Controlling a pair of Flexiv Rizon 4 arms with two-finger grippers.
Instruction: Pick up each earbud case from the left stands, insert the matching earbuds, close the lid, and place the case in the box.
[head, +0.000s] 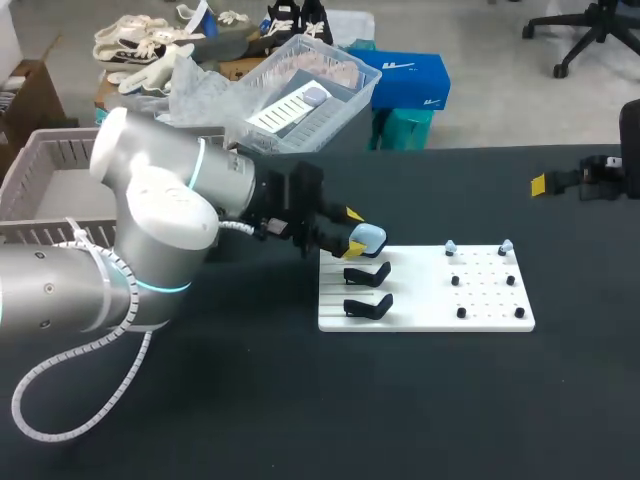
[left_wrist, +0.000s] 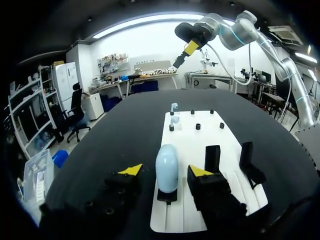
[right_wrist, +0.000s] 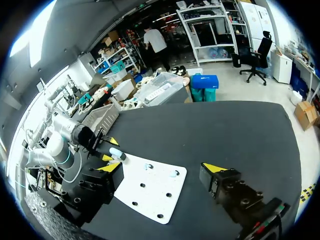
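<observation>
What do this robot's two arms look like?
The left arm is chunky, rounded silver-white tubing with glowing teal rings at the joints and a white coiled cable running alongside. The right arm looks the same. Each ends in black jaws with yellow tips.

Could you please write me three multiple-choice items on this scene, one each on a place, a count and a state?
1. Where is the case? A in the box; B on a stand, between the left fingers; C on the pegs.
2. How many stands are empty? A one; B two; C three.
3. The right gripper is: A open; B shut on the case; C shut on an earbud.
Key: 1 B, it stands upright between the yellow tips; 2 B, two black stands hold nothing; 3 A, its fingers are wide apart.
</observation>
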